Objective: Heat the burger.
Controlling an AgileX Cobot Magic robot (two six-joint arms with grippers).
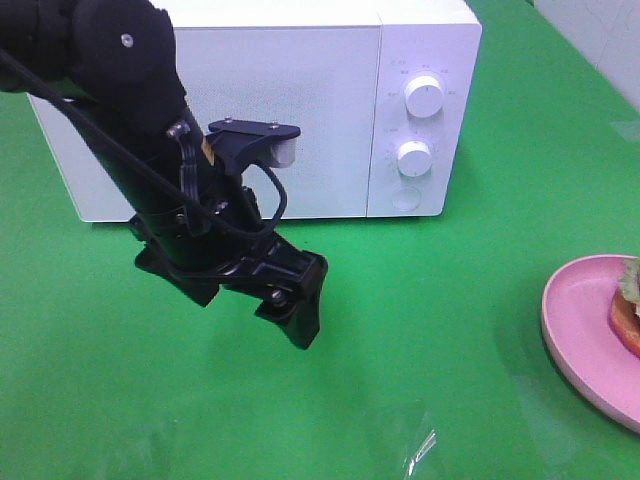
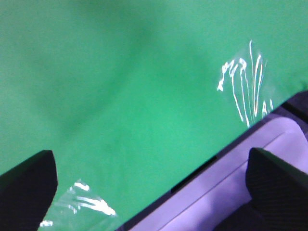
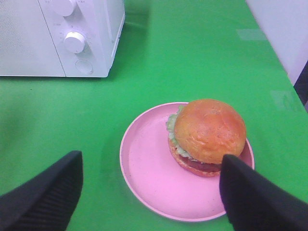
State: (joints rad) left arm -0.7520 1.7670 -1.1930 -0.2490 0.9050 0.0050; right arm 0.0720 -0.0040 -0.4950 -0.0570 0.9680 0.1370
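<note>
The burger [image 3: 209, 132], with a glossy golden-brown bun and green lettuce, sits on the far-right part of a pink plate [image 3: 144, 163]. My right gripper [image 3: 151, 197] hovers open just short of the plate, with nothing between its fingers. In the exterior high view only the burger's edge [image 1: 630, 310] shows, on the plate [image 1: 575, 320] at the right border. The white microwave [image 1: 260, 110] stands at the back with its door shut. My left arm [image 1: 200, 220] hangs in front of that door. Its gripper [image 2: 151, 192] is open and empty over bare green cloth.
The microwave's two knobs [image 1: 424, 97] and a round button are on its right panel. Green cloth [image 1: 430, 330] covers the table between microwave and plate. A pale lavender surface [image 2: 216, 202] lies past the cloth's edge in the left wrist view.
</note>
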